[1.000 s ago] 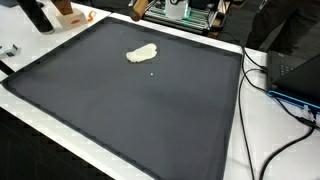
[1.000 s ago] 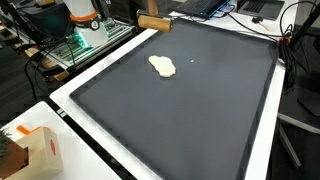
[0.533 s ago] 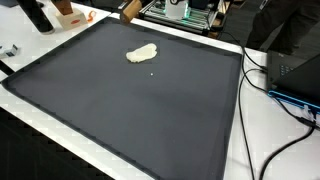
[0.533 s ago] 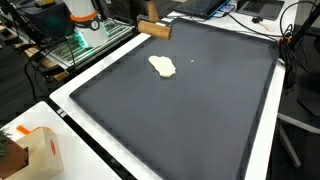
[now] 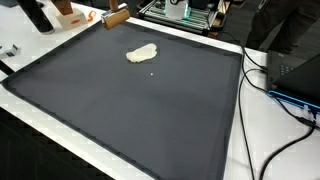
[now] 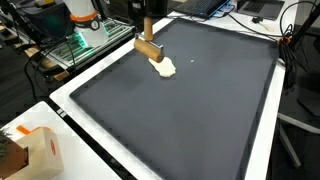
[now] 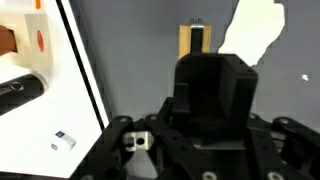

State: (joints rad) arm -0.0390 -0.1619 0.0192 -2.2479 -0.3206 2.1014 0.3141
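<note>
A: Claw state?
B: Gripper (image 6: pixel 145 36) clamped on the tan wooden roller (image 6: pixel 149 50).
A: Roller position?
B: Held over the black rubber mat (image 6: pixel 200 110), near its far edge, close to the cream flat doughy lump (image 6: pixel 165 68).

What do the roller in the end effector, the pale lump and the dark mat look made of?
The tan roller: likely wood, light brown and cylindrical. The pale lump: soft, maybe dough or putty; cream, irregular outline. The mat: dark grey, matte, possibly rubber or fabric; no glare.
</note>
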